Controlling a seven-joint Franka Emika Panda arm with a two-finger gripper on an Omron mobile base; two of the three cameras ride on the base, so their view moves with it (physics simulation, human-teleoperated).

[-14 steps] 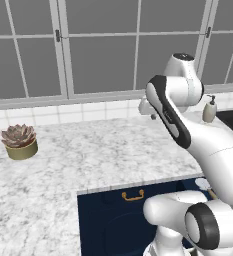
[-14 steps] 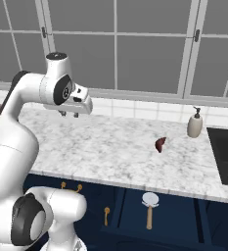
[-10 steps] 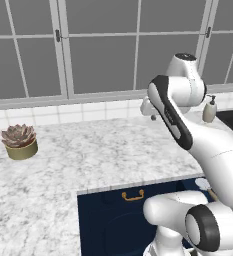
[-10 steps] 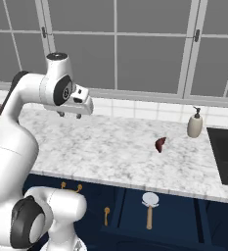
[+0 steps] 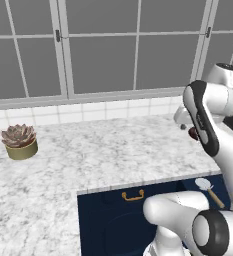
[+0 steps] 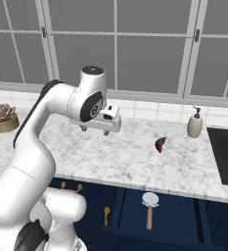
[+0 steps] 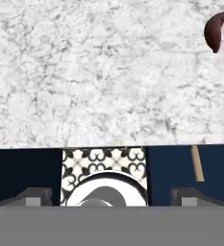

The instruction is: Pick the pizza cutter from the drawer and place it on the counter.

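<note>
The pizza cutter [image 6: 149,205] lies in the open navy drawer [image 6: 179,218], its silvery disc toward the counter and its tan handle pointing outward; it shows again as the pizza cutter [image 5: 206,188] in the drawer [image 5: 113,220]. My gripper [image 6: 94,130] hovers open and empty above the marbled counter [image 6: 130,162], left of the cutter and back from the counter's front edge. From the left, the gripper [image 5: 183,125] sits behind my forearm. The fingertips [image 7: 34,194] stand wide apart over the counter [image 7: 99,72]; a thin tan stick [image 7: 196,163] shows in the drawer [image 7: 22,173], which tool I cannot tell.
A small dark red object [image 6: 160,144] lies on the counter right of my gripper, also seen as the red object [image 7: 215,30]. A beige soap dispenser [image 6: 195,123] and a dark sink [image 6: 225,157] are further right. A potted succulent [image 5: 20,141] stands far left.
The arm has swung to the right and the gripper has come lower and nearer the counter's front edge. The camera and the things on the counter have stayed put.
</note>
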